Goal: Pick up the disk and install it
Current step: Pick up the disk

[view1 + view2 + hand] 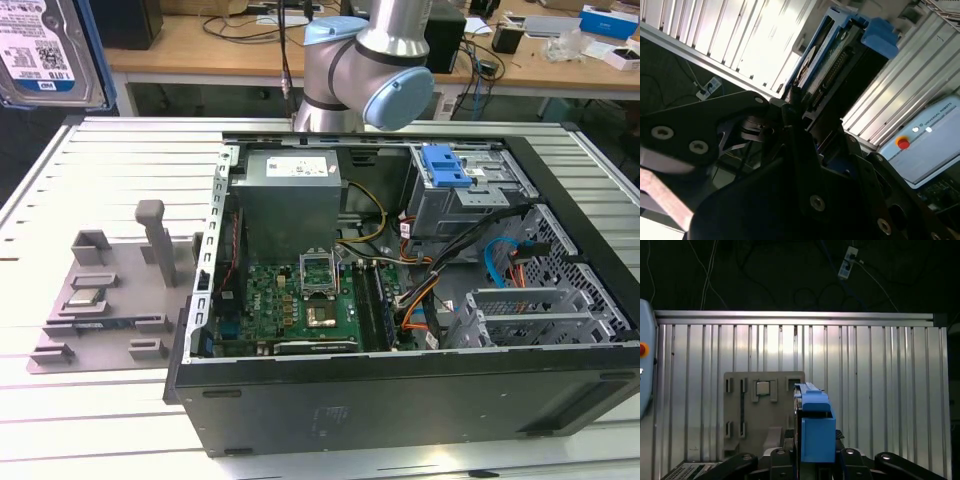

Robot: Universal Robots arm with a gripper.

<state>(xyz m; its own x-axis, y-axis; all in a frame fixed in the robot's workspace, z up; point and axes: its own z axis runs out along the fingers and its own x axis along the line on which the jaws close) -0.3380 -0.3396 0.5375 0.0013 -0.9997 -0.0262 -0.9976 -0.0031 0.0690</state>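
Gripper (815,465): clenched on the disk (815,425). In the first wrist view the black fingers sit on either side of the disk's blue side rail, and the disk is seen edge-on. In the second wrist view the disk (840,65) also stands edge-on out of the dark gripper body, with its connector row and a blue rail end showing.

Disk position: off the table, carried in the gripper. In the exterior view it (50,50) occupies the upper left corner of the frame, its white-and-blue label facing the camera. It is well apart from the computer case (400,400).

Surroundings: the robot arm (370,70) stands at the top centre of the exterior view, behind the case. The case lies open on a slatted aluminium table (130,150), exposing the motherboard (290,300), a power supply (290,195) and a drive bay with a blue clip (445,165) at its upper right. A grey fixture plate (100,320) lies just beside the case on the exterior view's left, with a small silver chip (88,297) seated on it.
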